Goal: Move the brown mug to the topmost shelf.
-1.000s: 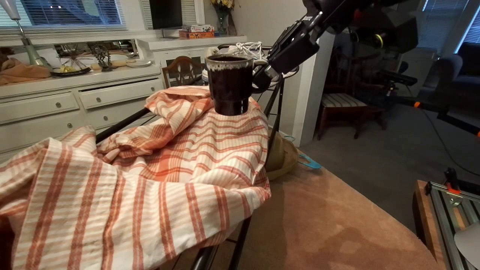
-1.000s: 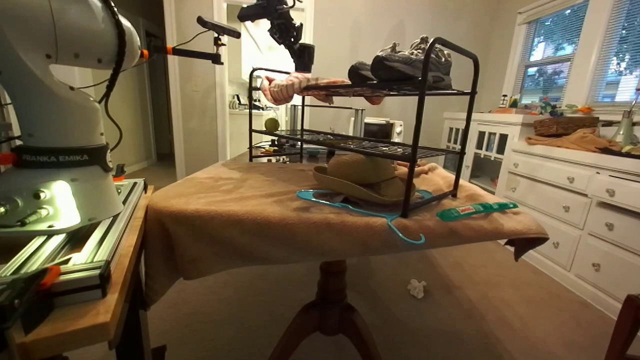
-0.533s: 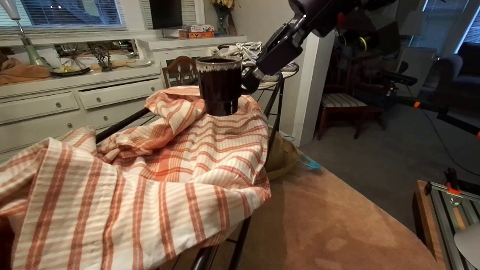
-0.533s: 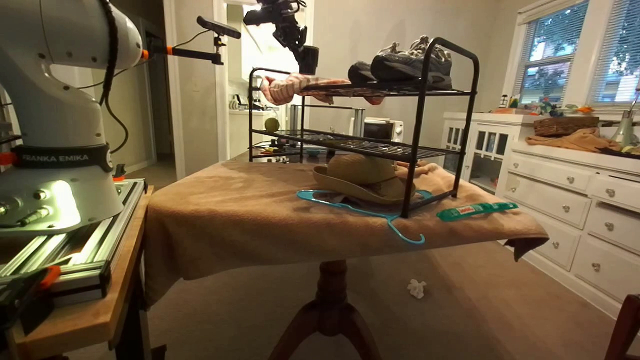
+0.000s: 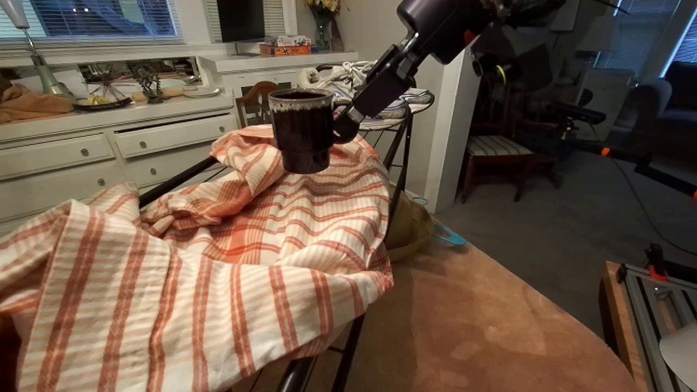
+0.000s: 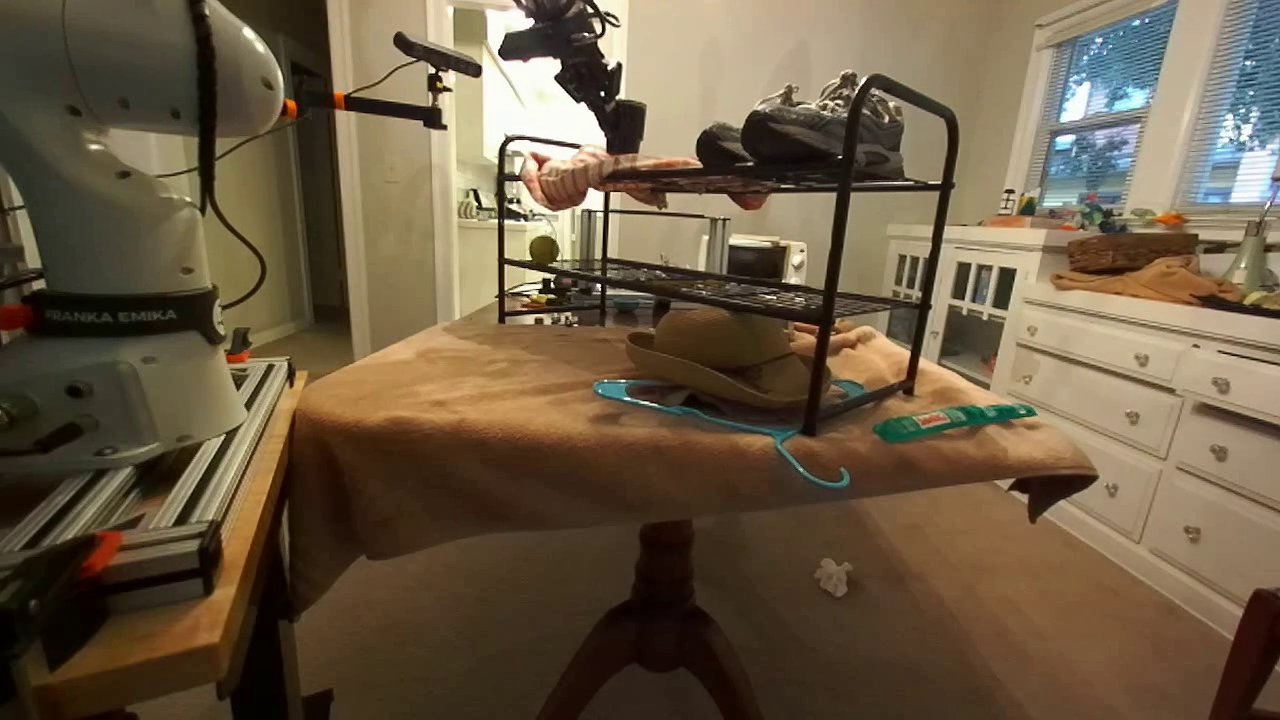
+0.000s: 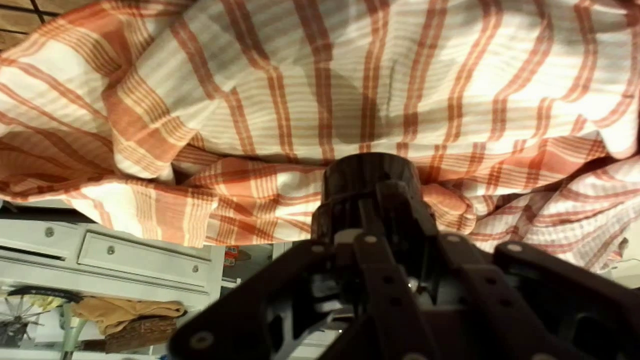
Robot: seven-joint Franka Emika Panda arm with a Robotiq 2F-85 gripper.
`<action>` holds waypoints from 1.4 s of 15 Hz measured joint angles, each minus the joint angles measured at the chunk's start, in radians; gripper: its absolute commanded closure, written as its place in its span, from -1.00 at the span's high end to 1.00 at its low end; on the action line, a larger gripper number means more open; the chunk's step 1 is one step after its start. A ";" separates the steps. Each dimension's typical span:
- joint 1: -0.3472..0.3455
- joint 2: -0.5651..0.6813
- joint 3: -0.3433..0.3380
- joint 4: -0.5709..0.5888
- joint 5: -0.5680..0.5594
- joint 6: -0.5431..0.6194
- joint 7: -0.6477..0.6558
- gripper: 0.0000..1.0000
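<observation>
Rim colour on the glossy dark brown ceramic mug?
The mug has a mottled off-white rim band, clearest in an exterior view.

Brown mug (image 5: 302,133) lower (farther across)

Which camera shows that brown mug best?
An exterior view: the brown mug appears large, rim clear. Also in an exterior view, the brown mug is small, dark; the wrist view shows its lower part.

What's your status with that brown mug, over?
Gripper shut on brown mug, by its handle. Mug above cloth-covered topmost shelf, apparently not set down yet. Sneakers nearby, seemingly not blocking.
</observation>
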 measured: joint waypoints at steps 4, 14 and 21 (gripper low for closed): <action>-0.014 -0.108 -0.087 -0.001 0.238 0.066 -0.134 -0.92; -0.069 -0.254 -0.140 0.007 0.374 0.192 -0.220 -0.92; -0.073 -0.282 -0.145 0.008 0.390 0.202 -0.266 -0.92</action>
